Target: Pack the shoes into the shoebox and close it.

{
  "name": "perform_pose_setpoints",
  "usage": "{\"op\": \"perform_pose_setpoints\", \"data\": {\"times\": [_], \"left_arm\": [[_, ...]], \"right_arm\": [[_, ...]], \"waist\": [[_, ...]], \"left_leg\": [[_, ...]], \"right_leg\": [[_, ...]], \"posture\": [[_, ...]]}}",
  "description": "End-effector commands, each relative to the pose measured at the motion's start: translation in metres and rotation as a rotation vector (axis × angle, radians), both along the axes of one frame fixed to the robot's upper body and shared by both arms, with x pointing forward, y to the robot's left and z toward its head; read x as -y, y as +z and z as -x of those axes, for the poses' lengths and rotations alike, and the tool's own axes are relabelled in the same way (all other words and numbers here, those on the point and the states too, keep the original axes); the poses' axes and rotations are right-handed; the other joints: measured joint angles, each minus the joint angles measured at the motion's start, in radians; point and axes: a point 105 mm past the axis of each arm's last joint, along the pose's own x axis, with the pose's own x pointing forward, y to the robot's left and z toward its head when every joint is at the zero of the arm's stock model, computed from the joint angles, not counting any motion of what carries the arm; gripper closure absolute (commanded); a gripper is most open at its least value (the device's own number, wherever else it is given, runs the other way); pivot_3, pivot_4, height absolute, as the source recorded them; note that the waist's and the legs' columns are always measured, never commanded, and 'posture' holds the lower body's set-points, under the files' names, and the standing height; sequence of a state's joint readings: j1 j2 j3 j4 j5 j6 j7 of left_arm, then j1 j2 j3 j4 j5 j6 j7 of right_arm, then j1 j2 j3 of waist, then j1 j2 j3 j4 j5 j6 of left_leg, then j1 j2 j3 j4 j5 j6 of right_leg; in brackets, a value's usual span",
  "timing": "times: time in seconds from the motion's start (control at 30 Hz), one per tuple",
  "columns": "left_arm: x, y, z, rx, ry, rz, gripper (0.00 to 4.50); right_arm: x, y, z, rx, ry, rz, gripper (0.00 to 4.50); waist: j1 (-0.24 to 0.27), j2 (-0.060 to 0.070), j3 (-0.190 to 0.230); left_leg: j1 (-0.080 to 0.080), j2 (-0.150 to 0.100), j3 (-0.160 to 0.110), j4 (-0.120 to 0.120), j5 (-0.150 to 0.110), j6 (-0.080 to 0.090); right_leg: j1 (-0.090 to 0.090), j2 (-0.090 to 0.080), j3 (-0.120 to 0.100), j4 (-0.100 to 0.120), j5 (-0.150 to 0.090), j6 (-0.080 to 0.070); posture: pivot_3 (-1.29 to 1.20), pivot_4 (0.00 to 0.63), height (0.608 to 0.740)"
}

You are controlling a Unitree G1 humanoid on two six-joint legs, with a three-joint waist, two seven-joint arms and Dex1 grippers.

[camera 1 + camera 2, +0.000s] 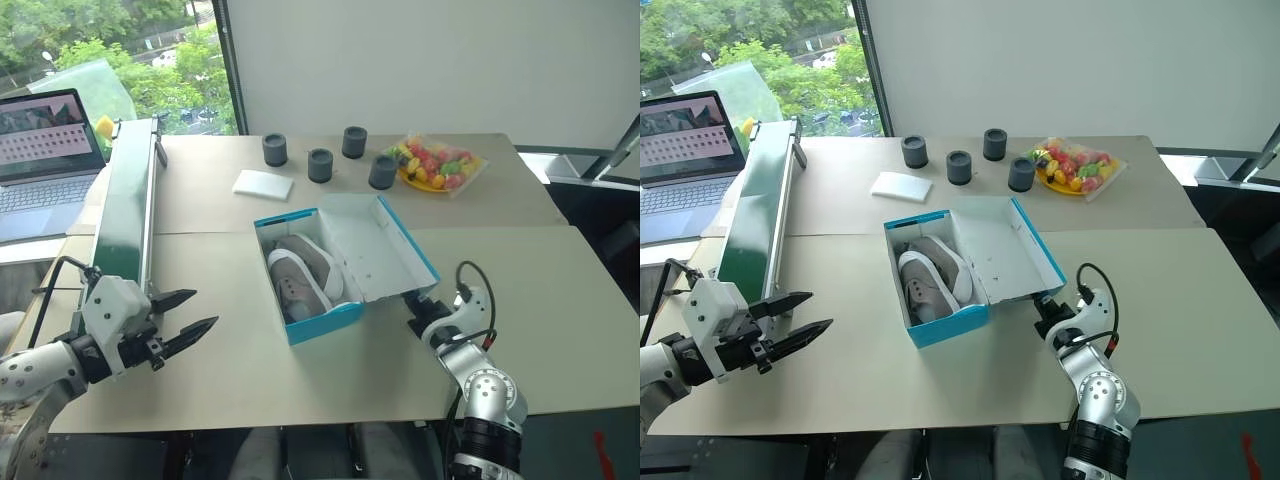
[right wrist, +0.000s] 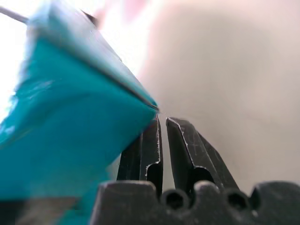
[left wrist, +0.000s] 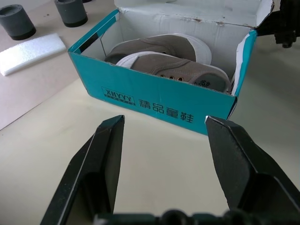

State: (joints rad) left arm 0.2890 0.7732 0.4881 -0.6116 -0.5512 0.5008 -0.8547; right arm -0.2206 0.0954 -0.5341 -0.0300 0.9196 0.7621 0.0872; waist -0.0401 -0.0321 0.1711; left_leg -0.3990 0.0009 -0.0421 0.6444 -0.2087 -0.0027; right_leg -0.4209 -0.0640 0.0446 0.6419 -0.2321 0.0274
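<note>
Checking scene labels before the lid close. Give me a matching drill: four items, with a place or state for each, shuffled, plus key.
1. shoes
2. shoebox lid
3. left gripper
4. right gripper

A. shut, at the lid's near corner
B. open, on the box's left, apart from it
C. inside the box
D. folded open on the right side

Pairs: 1-C, 2-D, 3-B, 4-A
</note>
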Motion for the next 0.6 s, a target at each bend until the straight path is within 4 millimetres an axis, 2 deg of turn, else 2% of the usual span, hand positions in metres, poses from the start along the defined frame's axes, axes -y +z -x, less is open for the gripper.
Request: {"op": "perform_pose_setpoints", "data": {"times": [0.03, 0.17, 0.23, 0.37, 0.43, 0.47, 0.53, 0.6], "left_arm": [[0.005, 0.007, 0.002, 0.034, -0.019, -0.013, 1.57], [0.005, 0.006, 0.002, 0.037, -0.016, -0.012, 1.57], [0.005, 0.006, 0.002, 0.037, -0.013, -0.011, 1.57], [0.006, 0.005, 0.001, 0.039, -0.004, -0.007, 1.57], [0.005, 0.005, 0.0, 0.039, 0.003, -0.003, 1.57], [0.005, 0.004, 0.0, 0.039, 0.006, -0.004, 1.57], [0.005, 0.004, 0.0, 0.039, 0.011, -0.004, 1.57], [0.004, 0.004, 0.0, 0.04, 0.017, -0.005, 1.57]], "right_arm": [[-0.014, 0.049, -0.002, 0.219, 0.054, -0.222, 3.87], [-0.026, 0.094, 0.007, 0.419, 0.169, -0.333, 3.87], [-0.04, 0.117, 0.018, 0.523, 0.298, -0.349, 3.87], [-0.086, 0.147, 0.062, 0.684, 0.73, -0.203, 3.87], [-0.106, 0.143, 0.081, 0.701, 0.943, -0.028, 3.87], [-0.117, 0.131, 0.083, 0.677, 1.041, 0.152, 3.87], [-0.125, 0.115, 0.073, 0.653, 1.111, 0.434, 3.87], [-0.131, 0.113, 0.047, 0.653, 1.084, 0.652, 3.87]], "waist": [[-0.006, 0.0, 0.0], [-0.006, 0.001, 0.001], [-0.006, 0.002, 0.001], [-0.006, 0.002, 0.001], [-0.005, 0.002, 0.001], [-0.004, 0.002, 0.001], [-0.006, 0.001, 0.001], [-0.008, 0.001, 0.0]], "left_leg": [[0.0, 0.0, 0.0, 0.0, 0.0, 0.0], [0.0, 0.003, 0.0, -0.001, 0.0, 0.0], [0.0, 0.003, 0.0, -0.001, 0.0, 0.0], [0.0, 0.003, 0.0, -0.001, 0.0, 0.0], [0.0, 0.003, 0.0, -0.001, 0.0, 0.0], [0.0, 0.003, 0.0, -0.001, 0.0, 0.0], [0.0, 0.003, 0.0, -0.001, 0.0, 0.0], [0.001, 0.003, 0.002, -0.001, 0.0, 0.0]], "right_leg": [[0.0, 0.001, 0.0, 0.0, 0.0, 0.0], [-0.001, 0.003, 0.001, 0.0, 0.0, -0.001], [-0.001, 0.004, 0.001, 0.0, 0.0, -0.001], [-0.001, 0.004, 0.001, 0.0, 0.0, -0.001], [-0.001, 0.004, 0.001, 0.0, 0.0, -0.001], [0.0, 0.004, 0.0, -0.001, 0.0, -0.001], [-0.001, 0.004, 0.001, -0.001, -0.003, 0.004], [-0.001, 0.005, 0.0, -0.001, -0.003, 0.004]], "posture": [[0.0, 0.15, 0.726], [0.0, 0.15, 0.726], [0.0, 0.15, 0.726], [0.0, 0.15, 0.726], [0.0, 0.15, 0.726], [0.0, 0.15, 0.726], [0.0, 0.15, 0.726], [0.0, 0.15, 0.726]]}}
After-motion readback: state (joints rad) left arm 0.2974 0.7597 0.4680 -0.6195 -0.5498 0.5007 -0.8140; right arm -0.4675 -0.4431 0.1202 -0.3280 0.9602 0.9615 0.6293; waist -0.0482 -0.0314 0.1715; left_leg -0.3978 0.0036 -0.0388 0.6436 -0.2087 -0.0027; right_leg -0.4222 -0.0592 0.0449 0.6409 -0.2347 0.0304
